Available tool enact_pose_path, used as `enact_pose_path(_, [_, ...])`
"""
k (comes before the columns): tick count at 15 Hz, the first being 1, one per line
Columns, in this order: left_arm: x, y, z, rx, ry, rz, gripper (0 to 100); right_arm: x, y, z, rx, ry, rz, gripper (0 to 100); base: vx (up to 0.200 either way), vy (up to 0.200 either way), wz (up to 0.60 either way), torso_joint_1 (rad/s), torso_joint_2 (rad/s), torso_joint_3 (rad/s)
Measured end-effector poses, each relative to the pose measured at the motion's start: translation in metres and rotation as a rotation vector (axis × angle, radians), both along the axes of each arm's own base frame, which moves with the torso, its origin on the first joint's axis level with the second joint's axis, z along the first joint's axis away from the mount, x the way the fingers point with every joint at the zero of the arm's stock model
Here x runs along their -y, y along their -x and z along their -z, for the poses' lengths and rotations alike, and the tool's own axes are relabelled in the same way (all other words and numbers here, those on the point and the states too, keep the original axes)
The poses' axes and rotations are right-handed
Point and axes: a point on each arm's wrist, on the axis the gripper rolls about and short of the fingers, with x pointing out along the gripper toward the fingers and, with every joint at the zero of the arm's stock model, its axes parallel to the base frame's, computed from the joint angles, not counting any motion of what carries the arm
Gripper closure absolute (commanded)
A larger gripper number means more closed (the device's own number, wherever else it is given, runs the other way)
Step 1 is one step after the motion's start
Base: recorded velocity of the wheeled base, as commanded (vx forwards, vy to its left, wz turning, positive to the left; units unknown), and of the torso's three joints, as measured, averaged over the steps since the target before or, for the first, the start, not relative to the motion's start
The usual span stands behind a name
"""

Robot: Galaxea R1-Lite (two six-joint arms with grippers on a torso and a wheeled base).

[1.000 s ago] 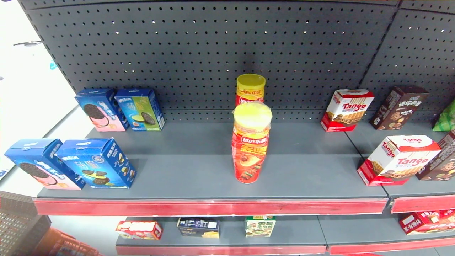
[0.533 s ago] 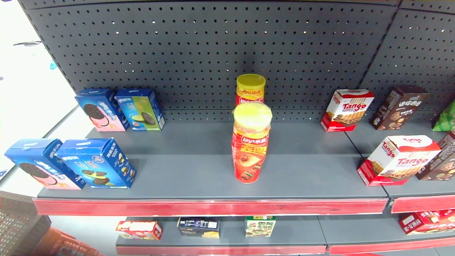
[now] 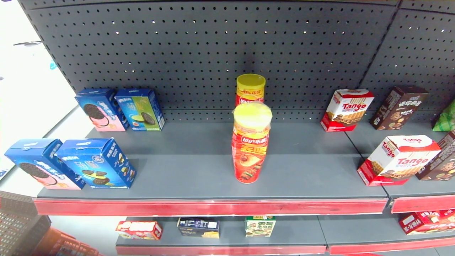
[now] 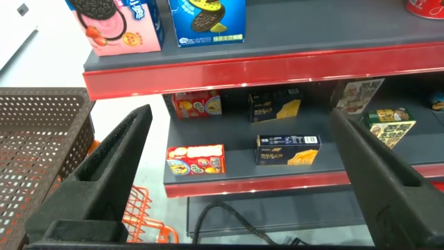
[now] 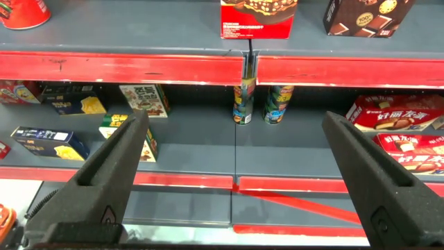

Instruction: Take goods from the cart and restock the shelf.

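The grey shelf [image 3: 199, 167] with a red front strip carries two red chip cans with yellow lids, one in front [image 3: 250, 149] and one behind it [image 3: 250, 89]. The cart's dark mesh basket [image 3: 19, 222] sits low at the left, below the shelf edge, and is also in the left wrist view [image 4: 41, 132]. My left gripper [image 4: 239, 180] is open and holds nothing, facing the lower shelf beside the cart. My right gripper [image 5: 236, 180] is open too, with nothing between its fingers, in front of the lower shelves.
Blue cookie boxes [image 3: 97, 161] stand at the shelf's left, wafer boxes [image 3: 398, 160] and brown boxes [image 3: 398, 106] at its right. Bare shelf lies either side of the cans. Small boxes [image 4: 288, 149] sit on the lower shelf. An orange basket [image 3: 64, 245] is under the cart.
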Motion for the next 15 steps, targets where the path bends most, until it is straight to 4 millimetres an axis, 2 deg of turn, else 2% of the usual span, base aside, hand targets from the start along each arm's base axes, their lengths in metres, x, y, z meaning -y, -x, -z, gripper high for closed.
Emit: enact_pose_path(15, [-0.0001,0.0,0.0,-0.001,0.005,-0.001,0,0.0,0.0,0.0,0.0,0.0,0.0,0,0.0,0.0,0.0,0.0,0.0,0.0])
